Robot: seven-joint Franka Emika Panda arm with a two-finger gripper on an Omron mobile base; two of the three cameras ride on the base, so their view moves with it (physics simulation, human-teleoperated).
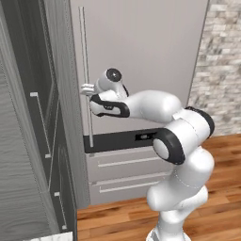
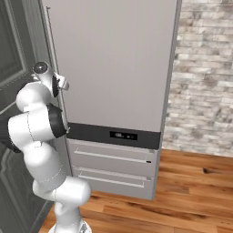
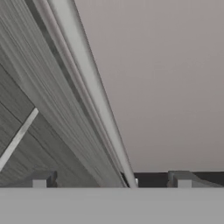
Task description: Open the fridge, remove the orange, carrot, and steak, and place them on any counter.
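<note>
1. Light-grey metal makes up the fridge (image 1: 141,56), the largest thing here and the landmark for the rest; its door is shut, so the orange, carrot and steak cannot be seen.
2. Left of the fridge stand the dark grey panelled cabinets (image 1: 28,141), touching its side and carrying thin pale bar pulls.
3. Right of the fridge rises a pale brick wall (image 2: 205,82).
4. Below the fridge and in front of it lies the wooden floor (image 2: 182,191).
5. Before the fridge door the white arm (image 1: 155,108) reaches across toward the door's left edge.
6. Across the fridge's lower part runs a black band (image 2: 113,135) with a small display.
7. Under that band sit two drawers (image 2: 111,166), each with a long horizontal pull, both closed.
8. Along the fridge door's left edge runs the long thin vertical handle (image 1: 86,70).
9. At that handle, about halfway up the door, is the tool (image 1: 85,89); its jaws stand wide apart, and in the hand view the two fingertips (image 3: 43,179) sit one on each side of the handle bar without clamping it.
10. At the bottom left corner of the left base view, beneath the cabinets, shows a small white corner of a counter (image 1: 60,236).
</note>
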